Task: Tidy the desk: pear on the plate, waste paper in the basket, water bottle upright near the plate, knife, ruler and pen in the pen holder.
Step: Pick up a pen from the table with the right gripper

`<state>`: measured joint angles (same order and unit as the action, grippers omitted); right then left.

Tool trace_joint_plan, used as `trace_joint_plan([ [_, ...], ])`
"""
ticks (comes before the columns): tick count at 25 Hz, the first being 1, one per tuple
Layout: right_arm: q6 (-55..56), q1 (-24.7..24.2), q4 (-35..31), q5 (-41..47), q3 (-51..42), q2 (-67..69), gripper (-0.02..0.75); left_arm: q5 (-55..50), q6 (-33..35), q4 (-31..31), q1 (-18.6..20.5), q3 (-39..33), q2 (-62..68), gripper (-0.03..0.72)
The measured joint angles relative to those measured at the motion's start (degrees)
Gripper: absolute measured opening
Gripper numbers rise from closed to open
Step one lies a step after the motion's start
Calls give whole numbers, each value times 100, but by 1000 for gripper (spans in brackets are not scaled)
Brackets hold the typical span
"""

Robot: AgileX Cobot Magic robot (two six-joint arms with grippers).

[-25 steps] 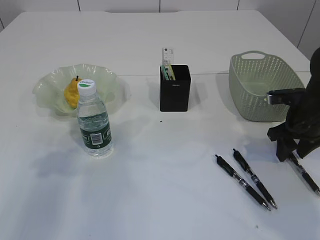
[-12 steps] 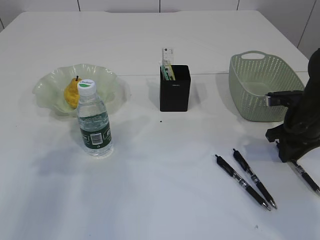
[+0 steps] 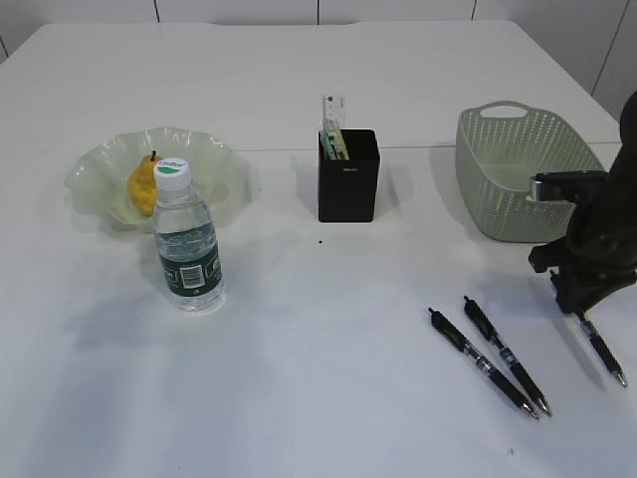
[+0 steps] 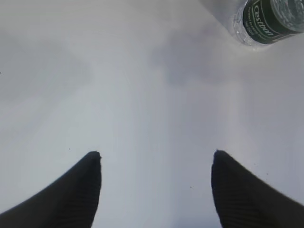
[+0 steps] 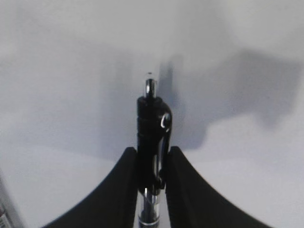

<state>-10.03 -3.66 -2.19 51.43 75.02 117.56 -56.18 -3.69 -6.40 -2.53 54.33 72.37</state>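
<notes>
My right gripper (image 3: pixel 582 299) is at the far right of the desk (image 3: pixel 328 329), shut on the upper end of a black pen (image 3: pixel 600 349). In the right wrist view the pen (image 5: pixel 153 123) sticks out between the closed fingers of the gripper (image 5: pixel 152 152). Two more black pens (image 3: pixel 483 363) (image 3: pixel 506 354) lie to its left. The pear (image 3: pixel 144 184) sits in the plate (image 3: pixel 214 159). The water bottle (image 3: pixel 187 244) stands upright in front of the plate. The ruler (image 3: pixel 332 108) stands in the pen holder (image 3: pixel 348 179) beside a green item. My left gripper (image 4: pixel 156 154) hangs open over bare desk near the bottle (image 4: pixel 268 21). A bit of waste paper shows through the basket's side.
The sage-green basket (image 3: pixel 518 184) stands just behind my right arm, at the back right. The desk's right edge is close to the held pen.
My right gripper's fingers have closed on the rightmost pen, and the pen has shifted slightly left with them. Nothing else has moved.
</notes>
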Motion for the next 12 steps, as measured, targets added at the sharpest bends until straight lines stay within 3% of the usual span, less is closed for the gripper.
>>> trace_joint_plan([
  [12, -253, 255, -486, 32, 283, -1227, 143, 9, 0, 0, 0, 0, 0, 510],
])
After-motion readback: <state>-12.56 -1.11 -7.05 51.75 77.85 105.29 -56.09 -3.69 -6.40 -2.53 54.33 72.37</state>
